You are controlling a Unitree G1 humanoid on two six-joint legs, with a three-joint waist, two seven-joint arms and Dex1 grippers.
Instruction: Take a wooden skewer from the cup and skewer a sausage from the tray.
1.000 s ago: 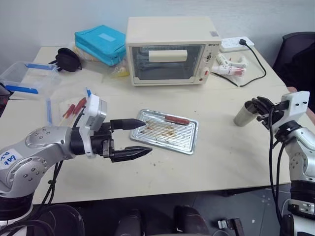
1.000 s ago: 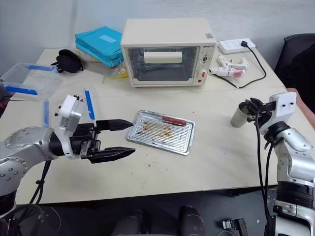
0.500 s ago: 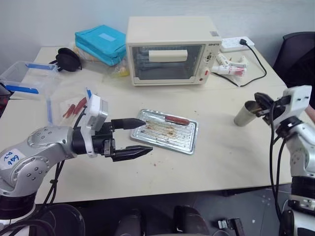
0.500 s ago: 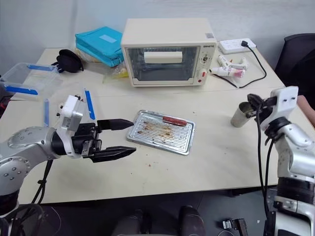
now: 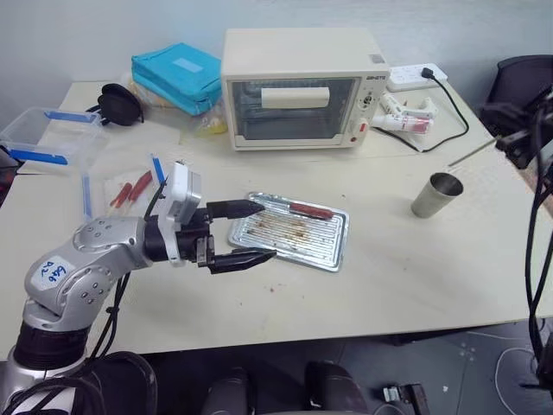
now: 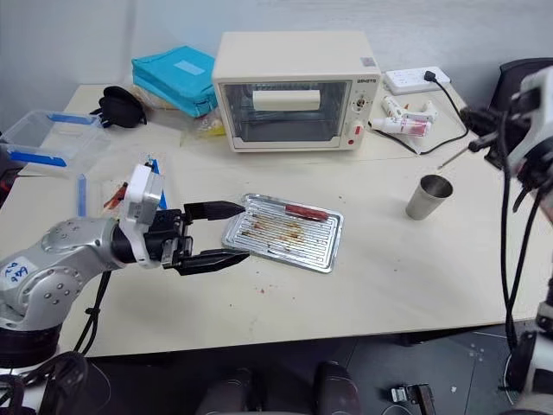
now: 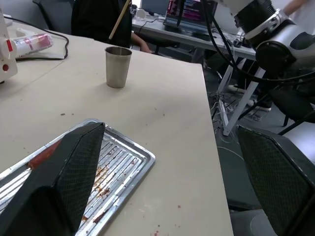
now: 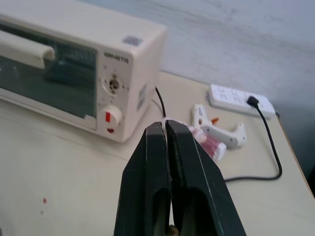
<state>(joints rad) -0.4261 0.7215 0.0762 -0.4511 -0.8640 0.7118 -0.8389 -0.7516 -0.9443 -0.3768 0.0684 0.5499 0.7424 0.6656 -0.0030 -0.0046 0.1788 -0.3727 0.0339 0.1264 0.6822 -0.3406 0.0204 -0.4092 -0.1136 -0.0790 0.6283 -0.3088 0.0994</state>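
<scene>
Tabletop (image 5: 389, 285): one, pale beige.

Toaster oven (image 5: 298, 86): one, cream, at the far edge near the middle, glass door shut.

Clear plastic box (image 5: 47, 138) with blue clips: one, at the left edge. Beside it, nearer the middle, lies a clear lid (image 5: 121, 186) with two or three red sausage-like pieces on it; exact count cannot be told.

Teal pouches (image 5: 177, 76): a stack, far left of the oven. Black item (image 5: 117, 104) next to them, toward the far left corner.

Tray (image 5: 324, 246): one, silver, ribbed, brown stains, in the middle of the tabletop in front of the oven.

Power strip (image 5: 415, 76): one, white, far right corner, black cable running toward the right edge. Small white-and-red bottles (image 5: 402, 117) just beside it.

Cup (image 5: 436, 194): one, steel, upright, right of the tray and well apart from it, near the right edge.

Sausage (image 5: 309, 210): one on the tray, along its far rim.

Wooden skewer (image 5: 471, 156): one, clear of the cup, slanting in the air above and to the right of it, pinched in the right gripper (image 8: 166, 129), whose fingers are clenched together on it.

Left gripper (image 5: 251, 232): fingers spread wide, grasping nothing, pointing rightward at the tray's left end; upper finger over the tray's left rim, lower finger just in front of the near-left corner.
</scene>
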